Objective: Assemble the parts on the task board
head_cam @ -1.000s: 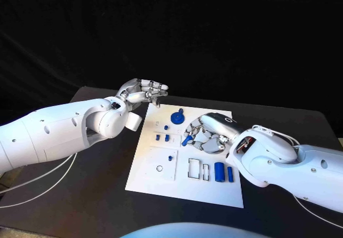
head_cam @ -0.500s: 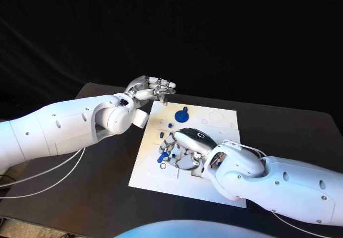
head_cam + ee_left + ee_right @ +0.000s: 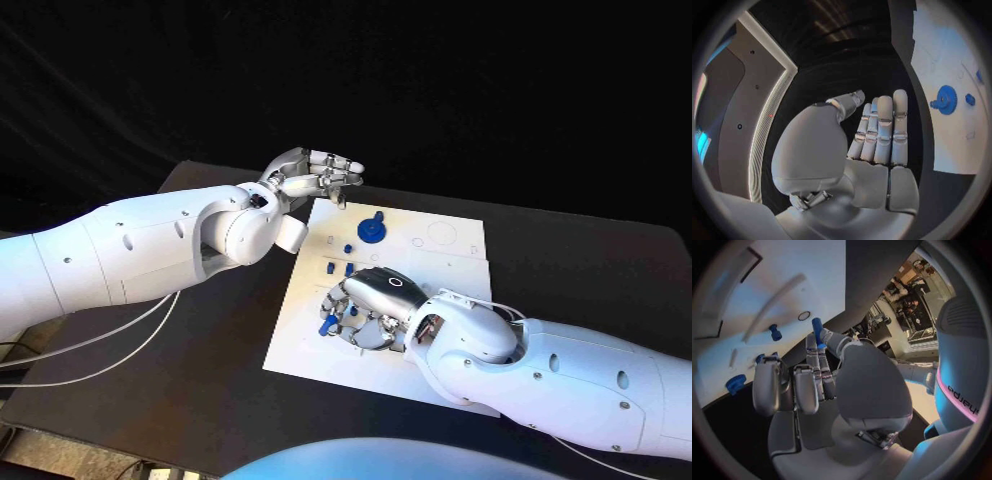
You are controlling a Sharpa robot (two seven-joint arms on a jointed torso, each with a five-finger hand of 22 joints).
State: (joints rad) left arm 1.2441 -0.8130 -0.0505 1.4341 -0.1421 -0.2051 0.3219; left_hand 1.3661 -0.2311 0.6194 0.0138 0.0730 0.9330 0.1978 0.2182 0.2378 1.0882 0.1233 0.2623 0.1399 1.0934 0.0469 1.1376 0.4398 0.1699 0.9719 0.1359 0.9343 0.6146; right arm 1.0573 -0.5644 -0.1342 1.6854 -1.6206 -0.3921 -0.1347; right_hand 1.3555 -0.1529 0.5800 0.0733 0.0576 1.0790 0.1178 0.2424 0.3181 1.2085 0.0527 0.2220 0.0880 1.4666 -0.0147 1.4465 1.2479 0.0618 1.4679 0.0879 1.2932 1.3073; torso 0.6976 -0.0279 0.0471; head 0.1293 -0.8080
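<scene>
The white task board (image 3: 447, 240) lies in the middle of the black table. My right hand (image 3: 372, 305) hovers low over its left middle and pinches a blue peg (image 3: 329, 318) between thumb and a finger; the right wrist view shows that blue peg (image 3: 817, 330) at the fingertips of the right hand (image 3: 817, 385). A blue gear (image 3: 372, 230) stands near the board's far edge, with small blue parts (image 3: 343, 268) just nearer. My left hand (image 3: 317, 172) hangs above the board's far left corner, holding nothing. In the left wrist view, the left hand (image 3: 873, 145) has its fingers side by side.
A thin ring (image 3: 804, 315) and a small blue stud (image 3: 774, 331) sit on the board (image 3: 786, 280) close to the held peg. The blue gear (image 3: 945, 99) stands on the board (image 3: 942, 50) beside my left fingers. Black table (image 3: 577, 260) surrounds the board.
My right hand has carried the blue peg from the board's middle right to its left middle, nearer to me. The left hand has stayed about where it was.
</scene>
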